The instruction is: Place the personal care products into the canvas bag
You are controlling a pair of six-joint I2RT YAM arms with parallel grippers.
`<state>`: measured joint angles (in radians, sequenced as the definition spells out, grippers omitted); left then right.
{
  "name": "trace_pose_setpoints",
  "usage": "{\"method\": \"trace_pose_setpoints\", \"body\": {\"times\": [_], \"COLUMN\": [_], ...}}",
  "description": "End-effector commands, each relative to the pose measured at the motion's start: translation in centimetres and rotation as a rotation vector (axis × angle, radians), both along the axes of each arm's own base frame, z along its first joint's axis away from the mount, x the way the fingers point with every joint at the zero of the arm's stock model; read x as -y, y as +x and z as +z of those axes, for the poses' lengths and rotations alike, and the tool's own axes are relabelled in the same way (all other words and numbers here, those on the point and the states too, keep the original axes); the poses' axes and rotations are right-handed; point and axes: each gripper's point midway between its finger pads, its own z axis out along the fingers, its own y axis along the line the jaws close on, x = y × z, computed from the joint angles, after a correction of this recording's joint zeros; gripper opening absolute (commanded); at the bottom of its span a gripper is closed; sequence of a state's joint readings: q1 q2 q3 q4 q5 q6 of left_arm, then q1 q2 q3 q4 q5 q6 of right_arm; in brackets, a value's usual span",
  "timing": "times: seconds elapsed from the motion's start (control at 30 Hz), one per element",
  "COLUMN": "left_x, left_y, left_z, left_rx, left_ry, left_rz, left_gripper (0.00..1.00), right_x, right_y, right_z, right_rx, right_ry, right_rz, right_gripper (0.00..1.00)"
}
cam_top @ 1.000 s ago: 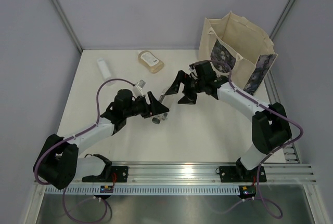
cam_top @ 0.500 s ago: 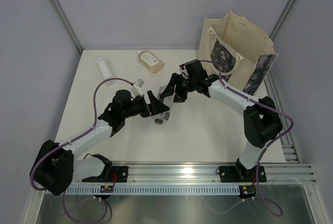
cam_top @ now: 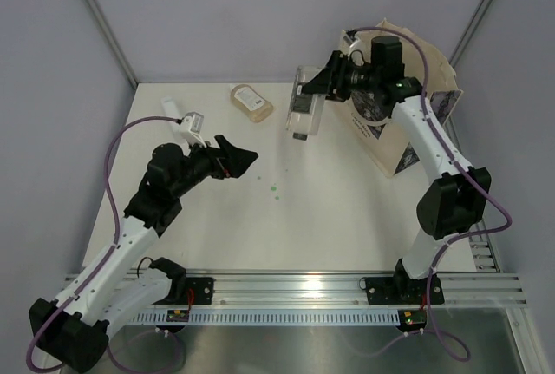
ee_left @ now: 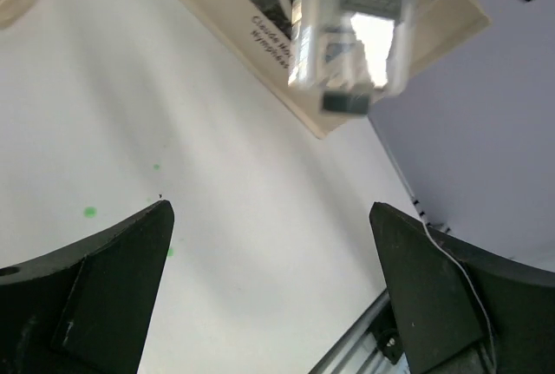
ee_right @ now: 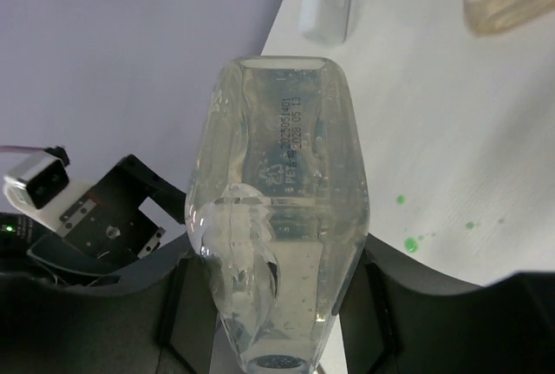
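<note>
Left claw (cam_top: 236, 155) spread wide, empty, well left of the bag (cam_top: 375, 131). Right claw (cam_top: 319, 95) clamped on clear bottle (cam_top: 304, 112), in the air, cap down, just left of bag, not over its mouth. Risk: slick bottle slips, or clips bag rim. Pouch (cam_top: 251, 101) lies farther left.

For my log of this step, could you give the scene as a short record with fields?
right claw: shut on clear bottle, raised left of the canvas bag
left claw: open, empty, over the table
on table: beige pouch, white tube
bottle in bag: not yet
</note>
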<state>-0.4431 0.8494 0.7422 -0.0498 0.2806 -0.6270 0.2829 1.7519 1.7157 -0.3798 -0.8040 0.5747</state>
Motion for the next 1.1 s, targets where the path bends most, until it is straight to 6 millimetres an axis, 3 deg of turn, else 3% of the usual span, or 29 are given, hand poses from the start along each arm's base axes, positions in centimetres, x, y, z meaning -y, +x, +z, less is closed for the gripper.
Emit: {"method": "trace_pose_setpoints", "body": {"times": [0.0, 0.13, 0.2, 0.27, 0.3, 0.33, 0.4, 0.53, 0.73, 1.07], "left_x": [-2.5, -3.5, -3.9, -4.4, -4.6, -4.8, -5.1, -5.9, -7.1, -8.0], "left_y": [0.9, 0.7, 0.6, 0.5, 0.6, 0.6, 0.7, 1.1, 1.4, 1.2], "left_z": [-1.4, -2.5, -2.8, -3.2, -3.2, -3.2, -3.4, -3.9, -4.4, -5.3], "left_rx": [-0.013, -0.035, -0.039, -0.046, -0.047, -0.045, -0.053, -0.080, -0.120, -0.153], "left_ry": [0.087, 0.099, 0.107, 0.118, 0.121, 0.124, 0.130, 0.151, 0.172, 0.172], "left_rz": [0.105, 0.138, 0.150, 0.162, 0.171, 0.176, 0.189, 0.223, 0.264, 0.288], "left_gripper": [0.99, 0.99, 0.99, 0.99, 0.99, 0.99, 0.99, 0.99, 0.99, 0.99], "right_x": [3.0, 8.7, 13.2, 16.2, 19.1, 20.6, 24.6, 29.6, 31.8, 31.9], "right_y": [-0.2, 2.4, 3.9, 4.8, 5.6, 5.8, 6.6, 8.0, 9.2, 9.5], "right_z": [10.6, 15.7, 17.6, 18.8, 19.0, 19.9, 20.3, 18.4, 14.5, 12.8], "right_rx": [0.299, 0.419, 0.469, 0.500, 0.504, 0.525, 0.544, 0.508, 0.480, 0.453], "right_ry": [0.083, 0.102, 0.094, 0.087, 0.076, 0.077, 0.050, -0.015, -0.141, -0.158], "right_rz": [0.016, -0.138, -0.248, -0.328, -0.396, -0.431, -0.535, -0.665, -0.711, -0.699], "right_gripper": [0.00, 0.00, 0.00, 0.00, 0.00, 0.00, 0.00, 0.00, 0.00, 0.00]}}
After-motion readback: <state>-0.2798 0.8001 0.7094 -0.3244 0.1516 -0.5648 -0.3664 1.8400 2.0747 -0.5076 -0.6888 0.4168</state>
